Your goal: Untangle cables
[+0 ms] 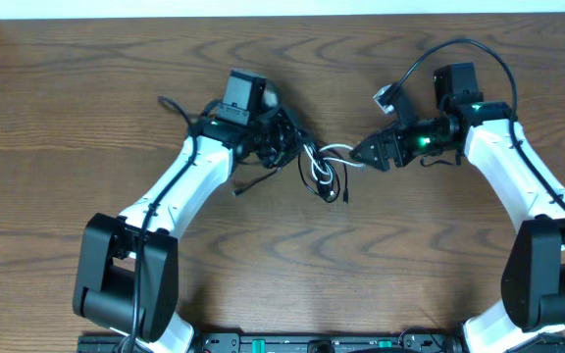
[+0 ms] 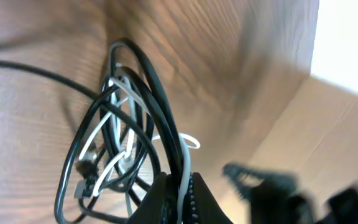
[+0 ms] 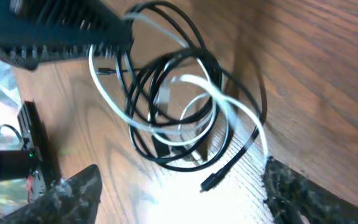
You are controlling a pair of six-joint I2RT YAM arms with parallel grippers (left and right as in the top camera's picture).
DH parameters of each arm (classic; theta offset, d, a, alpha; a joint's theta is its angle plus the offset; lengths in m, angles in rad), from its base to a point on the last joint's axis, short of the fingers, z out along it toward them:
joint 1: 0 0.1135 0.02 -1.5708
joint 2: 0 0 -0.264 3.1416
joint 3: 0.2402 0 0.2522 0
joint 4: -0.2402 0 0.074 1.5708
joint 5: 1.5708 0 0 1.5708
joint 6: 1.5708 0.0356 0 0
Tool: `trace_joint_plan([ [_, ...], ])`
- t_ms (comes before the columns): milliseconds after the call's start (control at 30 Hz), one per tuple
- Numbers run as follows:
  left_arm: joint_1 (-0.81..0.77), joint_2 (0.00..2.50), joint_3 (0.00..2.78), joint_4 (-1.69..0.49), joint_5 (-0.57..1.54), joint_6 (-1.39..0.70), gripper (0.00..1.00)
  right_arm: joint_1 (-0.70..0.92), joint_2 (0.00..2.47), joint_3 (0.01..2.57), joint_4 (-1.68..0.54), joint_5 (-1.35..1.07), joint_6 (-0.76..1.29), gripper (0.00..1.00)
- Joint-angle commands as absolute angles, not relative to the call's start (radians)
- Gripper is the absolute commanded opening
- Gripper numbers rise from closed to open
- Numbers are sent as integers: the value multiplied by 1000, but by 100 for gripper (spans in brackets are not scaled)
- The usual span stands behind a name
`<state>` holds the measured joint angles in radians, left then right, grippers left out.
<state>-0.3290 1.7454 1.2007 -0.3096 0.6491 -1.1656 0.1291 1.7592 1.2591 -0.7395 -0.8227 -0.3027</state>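
- The wooden table (image 1: 67,245) carried both arms, which reached in from the two sides and met near its middle.
- The left arm (image 1: 179,186) stretched toward the centre from the left, and the right arm (image 1: 508,157) from the right.
- The left tool (image 1: 281,147) was pressed together, pinching the cables (image 1: 322,172). The left wrist view showed black strands and a pale one running straight down between its fingers (image 2: 160,202).
- The right tool (image 1: 363,152) stood spread, its two fingers (image 3: 73,193) wide apart on either side of the tangle. I could not tell whether either finger touched a cord.
- The cables hung as one knotted bunch above the table, between the two tools and nearer the left one. The bunch's long axis slanted from the left tool toward the near edge and slightly rightward.
- The black cable (image 3: 166,68) made several overlapping oval loops. Their long axis followed that same slant.
- The white cable (image 1: 336,152) threaded through the black loops and ran mostly left to right. One arc reached toward the right tool.
- A black plug end (image 1: 346,196) lay at the bunch's near tip, pointing toward the near edge of the table.
- Two more small plug ends (image 2: 86,168) showed side by side at the bottom of the loops in the left wrist view.
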Motion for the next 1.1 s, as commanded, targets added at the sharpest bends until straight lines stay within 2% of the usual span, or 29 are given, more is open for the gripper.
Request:
trace_joint_plan([
  [0,-305,1745,1198,-318,629,-1560,7,158,1760,1255,-740,-826,-339,82],
  [300,-331,1745,1198,-360,637,-1614,7,254,1775,1254,-687,-821,-362,79],
  [500,-366,1745,1198,-385,665,-1613,7,316,1797,1253,-653,-758,-364,71],
  [700,-373,1745,1198,-384,669,-1612,7,335,1833,1253,-628,-732,-364,67],
  [767,-373,1745,1198,-384,669,-1610,7,335,1846,1253,-618,-731,-364,63],
  [900,-373,1745,1198,-384,669,-1610,7,335,1852,1253,-610,-732,-363,41],
  [1067,-373,1745,1198,-384,669,-1605,7,335,1853,1253,-603,-732,-363,35],
])
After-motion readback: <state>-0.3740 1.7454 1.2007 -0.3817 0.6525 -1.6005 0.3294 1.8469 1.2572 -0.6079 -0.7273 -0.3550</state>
